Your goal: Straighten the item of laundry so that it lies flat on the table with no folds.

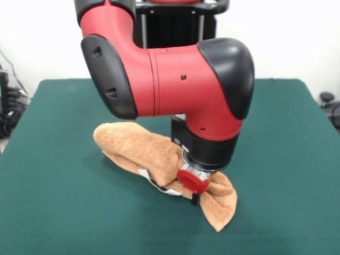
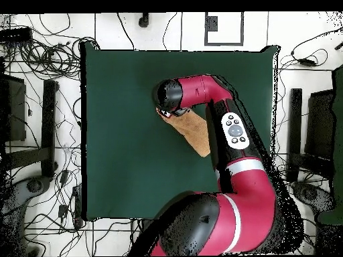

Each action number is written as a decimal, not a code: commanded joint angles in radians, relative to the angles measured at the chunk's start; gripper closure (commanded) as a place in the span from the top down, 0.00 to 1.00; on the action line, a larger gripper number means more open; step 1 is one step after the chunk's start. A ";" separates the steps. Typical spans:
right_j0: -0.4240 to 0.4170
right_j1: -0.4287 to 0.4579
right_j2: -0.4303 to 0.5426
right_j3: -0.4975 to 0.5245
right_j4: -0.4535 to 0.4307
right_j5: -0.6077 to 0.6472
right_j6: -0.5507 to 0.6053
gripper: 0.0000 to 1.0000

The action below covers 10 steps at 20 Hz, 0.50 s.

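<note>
The towel [image 1: 154, 154] is lying bunched up near the middle of the green table [image 1: 58, 212], rolled into a long lump instead of spread flat. In the front view it is running from a rounded, thick end at the left, under the arm [image 1: 175, 74], to a drooping pointed corner at the lower right. A white strip, likely the tag [image 1: 159, 186], is showing along its near underside. The arm is reaching down over the towel, and the gripper [image 1: 194, 197] is sitting low at the cloth, with a red round part just above it. Only a thin dark tip is showing below that part, touching or nearly touching the towel; the jaws are closed, but whether they are pinching the cloth I cannot tell. In the overhead view the towel [image 2: 193, 130] is appearing as a tan wedge beside the wrist [image 2: 171, 96], partly hidden under the arm, sitting in the middle of the table [image 2: 120, 147].
</note>
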 commanded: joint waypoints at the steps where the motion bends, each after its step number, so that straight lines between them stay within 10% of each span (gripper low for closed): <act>1: 0.033 0.082 -0.028 0.086 -0.005 0.018 0.010 0.00; 10: 0.025 -0.026 -0.041 0.182 0.016 0.048 0.022 0.00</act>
